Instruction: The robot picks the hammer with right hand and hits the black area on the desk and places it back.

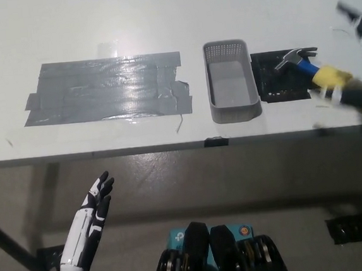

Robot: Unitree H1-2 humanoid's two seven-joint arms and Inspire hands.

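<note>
The right hand (360,63) enters blurred at the bench's right edge, over the hammer's (328,77) yellow handle; whether its fingers have closed cannot be told. The hammer lies on the bench (157,11), its head on the black area (280,76) beside the grey basket (231,80), long axis running from upper left to lower right. The left hand (92,213) hangs in front of the bench's near edge with fingers spread and nothing in it, well apart.

bright, even overhead light; glare on the grey tape patch (107,88); motion blur smears the right hand (358,63).
</note>
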